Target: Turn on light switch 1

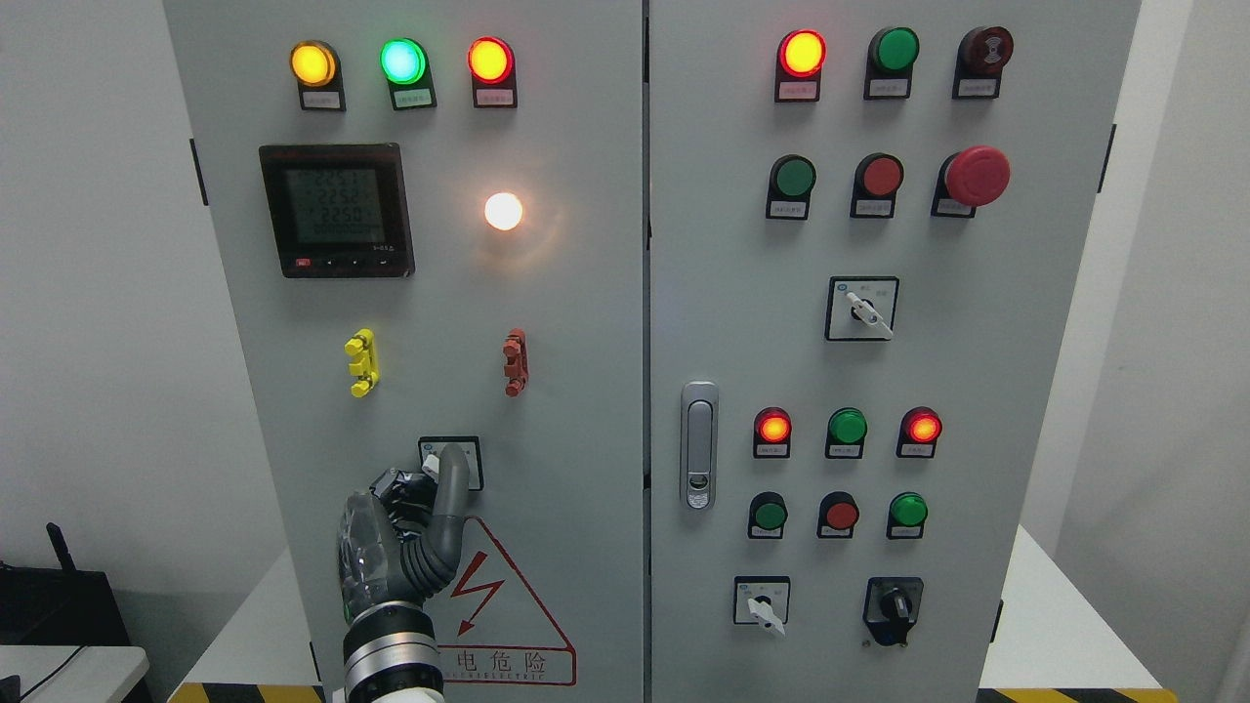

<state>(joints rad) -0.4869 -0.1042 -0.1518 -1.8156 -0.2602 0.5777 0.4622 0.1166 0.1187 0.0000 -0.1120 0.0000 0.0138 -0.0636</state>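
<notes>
1. A black box [59,610] sits at the far left edge, low down, beside the grey cabinet [586,391].
2. On the left door, three lamps run along the top: a yellow lamp [312,62], a green lamp [402,61] and a red lamp [489,60], all lit; each has a small label beneath, too small to read.
3. Below them a black meter [337,211] shows digits on a pale screen; to its right a white light [503,211] glows brightly.
4. Lower on that door a yellow clip [361,362] and a red clip [515,362] stand side by side, well apart.
5. The switch [473,463] sits near the bottom of the left door, just above the warning triangle [498,596]; part of its plate is hidden by the hand.
6. The left hand [405,537] rises from the bottom edge; one finger [450,488] is stretched upward with its tip on the switch; the other fingers are curled in; it clamps nothing.
7. On the right door a grey latch [698,445] stands near the seam; rows of red and green buttons fill the door; a red mushroom button [977,176] sits at the upper right.
8. Three rotary selectors show there: a white one [862,309] mid-door, a white one [761,600] at the bottom, and a black one [893,610] to its right.
</notes>
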